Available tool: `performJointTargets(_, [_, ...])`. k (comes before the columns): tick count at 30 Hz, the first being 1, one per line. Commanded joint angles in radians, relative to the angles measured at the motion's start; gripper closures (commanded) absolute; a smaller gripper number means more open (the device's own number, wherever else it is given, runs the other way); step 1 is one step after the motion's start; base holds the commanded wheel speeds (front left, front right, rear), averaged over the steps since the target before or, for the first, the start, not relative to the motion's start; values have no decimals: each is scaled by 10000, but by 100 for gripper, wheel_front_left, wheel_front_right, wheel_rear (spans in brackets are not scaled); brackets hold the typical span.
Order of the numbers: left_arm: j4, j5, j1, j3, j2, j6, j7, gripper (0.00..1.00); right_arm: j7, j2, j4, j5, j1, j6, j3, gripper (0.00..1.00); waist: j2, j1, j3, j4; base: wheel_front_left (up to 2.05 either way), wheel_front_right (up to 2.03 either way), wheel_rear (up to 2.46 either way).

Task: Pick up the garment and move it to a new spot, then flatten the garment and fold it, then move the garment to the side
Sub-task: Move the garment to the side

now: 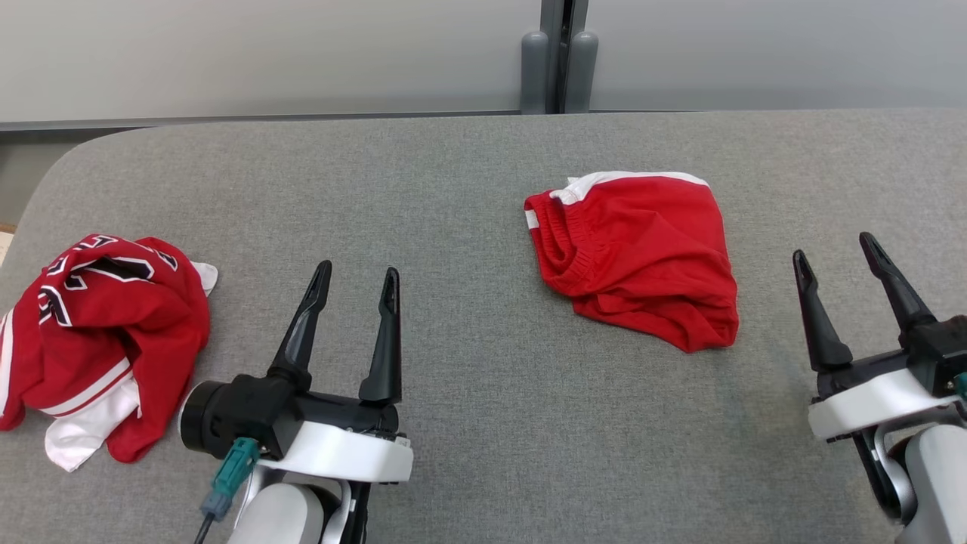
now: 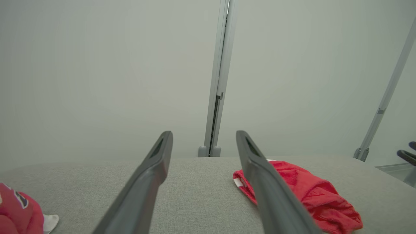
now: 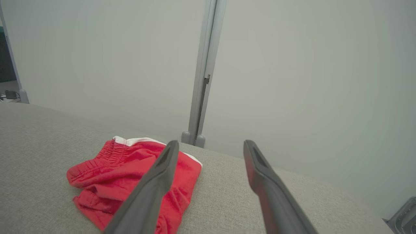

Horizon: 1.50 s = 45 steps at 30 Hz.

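Observation:
A crumpled red garment (image 1: pixel 642 257) with white trim and an elastic waistband lies right of the middle of the grey padded table (image 1: pixel 468 189). It also shows in the left wrist view (image 2: pixel 312 191) and the right wrist view (image 3: pixel 123 172). A second red garment (image 1: pixel 106 332), with black-and-white lettering, lies bunched at the table's left edge (image 2: pixel 16 211). My left gripper (image 1: pixel 358 268) (image 2: pixel 204 133) hovers open between the two garments, holding nothing. My right gripper (image 1: pixel 832 246) (image 3: pixel 211 142) stands open to the right of the trimmed garment, apart from it.
A pale wall with a grey vertical post (image 1: pixel 557 68) runs behind the table's far edge. The table's left corner (image 1: pixel 68 166) is rounded. Bare grey surface lies between the garments and in front of them.

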Motion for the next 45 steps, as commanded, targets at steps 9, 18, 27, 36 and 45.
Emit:
performJointTargets(9, [19,89,226,-107,38,42,1,0,-55,327,-108,-309,432,-3,-232,0,-1,0,58,154,0,0,0])
performJointTargets(18, [163,155,-96,-320,36,-80,1,0,1118,587,1385,3045,-538,-1,-181,0,-1,0,567,469,0,0,0])
performJointTargets(27, [528,210,-421,-794,38,-106,1,0,3241,468,2684,6626,-1871,9,-68,0,-1,0,1148,937,0,0,0])
performJointTargets(36, [591,117,-611,-1099,38,-3,1,0,3722,424,3976,7194,-2779,9,476,80,-1,0,1390,1201,0,0,0])
performJointTargets(45, [554,88,-709,-996,38,5,2,0,2003,-549,4182,5034,-3276,8,2611,100,-1,0,1286,863,0,0,0])
